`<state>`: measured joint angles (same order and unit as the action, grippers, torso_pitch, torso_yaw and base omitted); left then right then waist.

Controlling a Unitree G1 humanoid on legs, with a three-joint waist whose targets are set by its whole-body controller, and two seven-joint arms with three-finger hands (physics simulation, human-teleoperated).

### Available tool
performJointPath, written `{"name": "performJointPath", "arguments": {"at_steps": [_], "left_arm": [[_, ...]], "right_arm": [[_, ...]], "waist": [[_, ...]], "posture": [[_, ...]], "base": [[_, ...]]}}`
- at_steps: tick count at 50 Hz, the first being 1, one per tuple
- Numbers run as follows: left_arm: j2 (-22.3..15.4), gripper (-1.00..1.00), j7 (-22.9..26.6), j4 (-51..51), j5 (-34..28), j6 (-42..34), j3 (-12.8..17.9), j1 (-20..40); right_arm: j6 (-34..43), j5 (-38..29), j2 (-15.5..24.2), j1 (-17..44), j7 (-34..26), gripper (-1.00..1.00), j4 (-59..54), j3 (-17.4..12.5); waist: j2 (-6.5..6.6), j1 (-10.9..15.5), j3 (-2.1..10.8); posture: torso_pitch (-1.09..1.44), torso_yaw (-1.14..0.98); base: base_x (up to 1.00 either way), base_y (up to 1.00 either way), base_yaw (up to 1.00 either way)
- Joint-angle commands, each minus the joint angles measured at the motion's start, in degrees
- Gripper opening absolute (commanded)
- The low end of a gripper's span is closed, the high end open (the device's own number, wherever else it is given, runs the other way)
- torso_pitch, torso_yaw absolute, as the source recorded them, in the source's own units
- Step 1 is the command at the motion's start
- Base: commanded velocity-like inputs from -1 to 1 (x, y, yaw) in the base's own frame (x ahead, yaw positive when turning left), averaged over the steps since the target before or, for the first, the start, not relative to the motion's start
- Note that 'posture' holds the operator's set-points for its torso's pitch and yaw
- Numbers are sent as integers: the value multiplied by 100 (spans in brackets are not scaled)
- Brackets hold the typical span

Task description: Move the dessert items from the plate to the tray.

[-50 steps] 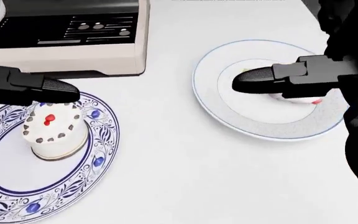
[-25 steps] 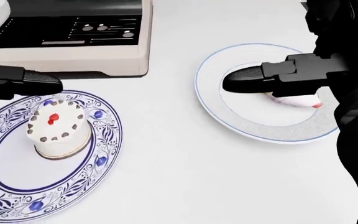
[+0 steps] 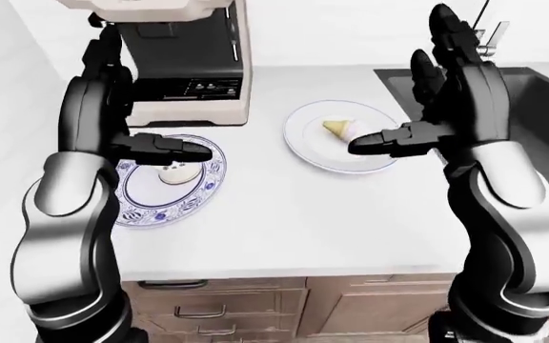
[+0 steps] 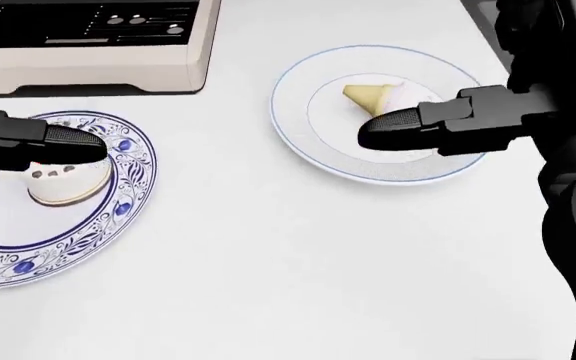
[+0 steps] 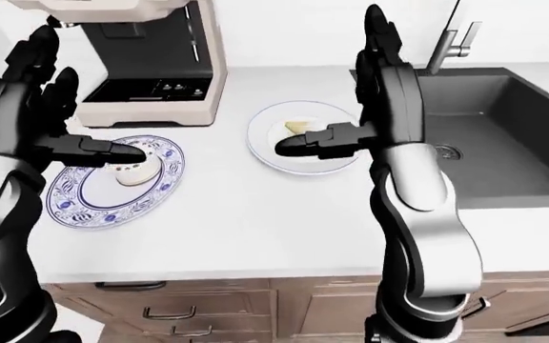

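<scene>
White countertop [image 4: 298, 270] bearing two dishes, with both robot hands raised above them.

Right hand [image 4: 438, 124] hovers over the pale-rimmed dish [image 4: 298, 142] with fingers extended and grasping nothing; under it lies an ice-cream cone [image 4: 383, 95], on its side. Left hand [image 4: 28, 142], likewise spread and empty, hangs above a small frosted cake [image 4: 60, 184] standing on the blue-patterned plate [image 4: 118, 217]. Which dish serves as the tray cannot be told. A coffee machine [image 3: 184, 68] stands at the view's top left and a dark sink [image 5: 504, 136] at right in the right-eye view. Risk: the cone, being round and lying flat, would probably roll or slip off the rim if the fingers close off-centre; a hard pinch may crush the cake's frosting.
</scene>
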<state>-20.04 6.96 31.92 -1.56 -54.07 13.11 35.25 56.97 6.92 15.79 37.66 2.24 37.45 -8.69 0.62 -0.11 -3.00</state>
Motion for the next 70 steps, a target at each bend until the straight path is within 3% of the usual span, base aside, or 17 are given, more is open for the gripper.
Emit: {"name": "performJointPath", "arguments": {"at_steps": [1, 9, 13, 16, 25, 30, 34, 42, 47, 57, 70], "left_arm": [[-79, 100, -18, 151, -18, 204, 60, 195], [-150, 100, -24, 102, 24, 162, 82, 317], [-119, 100, -31, 58, 66, 227, 79, 298], [-82, 100, -21, 91, 188, 144, 160, 281], [-192, 100, -115, 201, 426, 116, 217, 230], [-200, 100, -85, 268, 564, 226, 324, 95], [-221, 100, -138, 380, 667, 189, 375, 64], [-353, 100, -204, 501, 831, 29, 485, 121], [-416, 100, -242, 497, 890, 10, 469, 136], [-425, 100, -269, 468, 902, 76, 421, 89], [-404, 100, -221, 497, 861, 136, 425, -21]], "right_arm": [[72, -196, 109, 339, -42, 100, 87, -15], [517, -1105, 369, 1376, -675, 100, -970, 372], [325, -1706, 616, 2102, -1452, 100, -2236, 717], [-67, -2297, 645, 2588, -2036, 100, -3144, 792], [-1406, -3400, 432, 3656, -2742, 100, -5658, 742], [-2250, -3868, 560, 4269, -2931, 100, -7156, 732], [-2751, -4453, 682, 4606, -3381, 100, -8019, 904], [-3493, -5297, 679, 4858, -4307, 100, -8607, 930], [-3793, -5709, 661, 4776, -4949, 100, -8404, 931], [-4009, -6097, 538, 4527, -5538, 100, -8068, 836], [-4367, -6188, 401, 4666, -5022, 100, -8931, 817]], "waist": [[6, 2, 153], [-45, 31, 160], [-30, 33, 161], [-1, 14, 180], [78, -2, 207], [114, -19, 230], [126, -34, 235], [148, -72, 190], [156, -78, 154], [143, -71, 121], [149, -57, 137]], "posture": [[0, 0], [0, 0], [0, 0], [0, 0], [0, 0], [0, 0], [0, 0], [0, 0], [0, 0], [0, 0], [0, 0]], "base": [[0, 0, 0], [0, 0, 0], [0, 0, 0], [0, 0, 0], [0, 0, 0], [0, 0, 0], [0, 0, 0], [0, 0, 0], [0, 0, 0], [0, 0, 0], [0, 0, 0]]}}
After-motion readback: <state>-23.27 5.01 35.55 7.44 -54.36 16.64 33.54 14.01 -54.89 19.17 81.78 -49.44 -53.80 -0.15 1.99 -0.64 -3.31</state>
